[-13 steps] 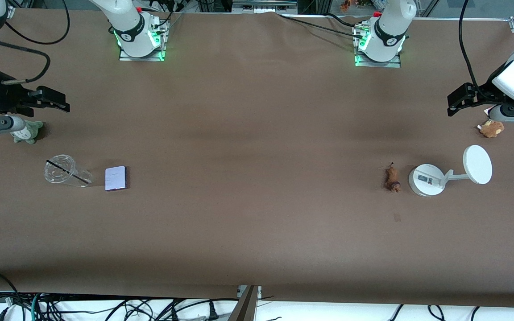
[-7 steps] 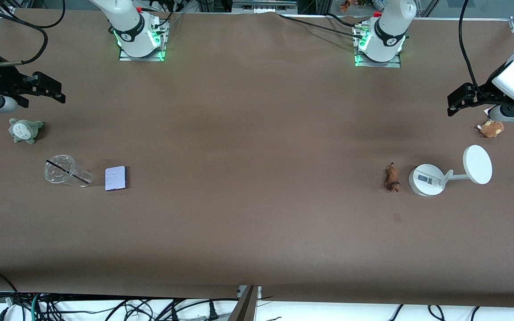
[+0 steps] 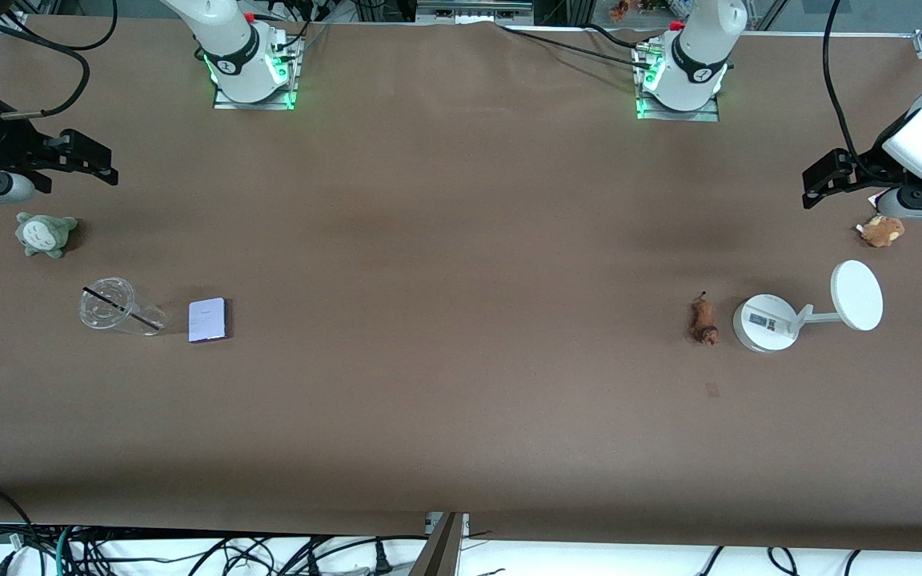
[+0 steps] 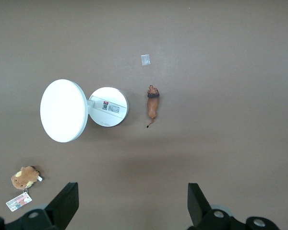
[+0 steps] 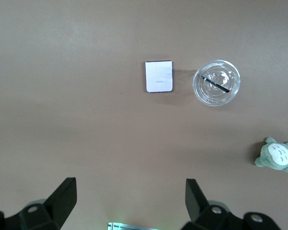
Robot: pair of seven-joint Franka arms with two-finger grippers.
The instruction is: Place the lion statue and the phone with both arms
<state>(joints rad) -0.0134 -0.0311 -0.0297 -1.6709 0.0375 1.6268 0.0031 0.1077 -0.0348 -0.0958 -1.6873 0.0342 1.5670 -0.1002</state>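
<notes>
We see bare table (image 3: 461, 264) around the phone (image 3: 208, 320) and lion statue (image 3: 703, 321), save a cup (image 3: 113, 306) and stand (image 3: 766, 322) just beside them.

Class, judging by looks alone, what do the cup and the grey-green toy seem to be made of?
Cup: apparently clear glossy plastic, since the table shows through it; a dark straw lies across it. Grey-green toy: seemingly soft matte plush fabric, with a fuzzy rounded outline.

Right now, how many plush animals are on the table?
2. The grey-green plush lies toward the right arm's end; the tan plush lies toward the left arm's end, under the left end effector.
</notes>
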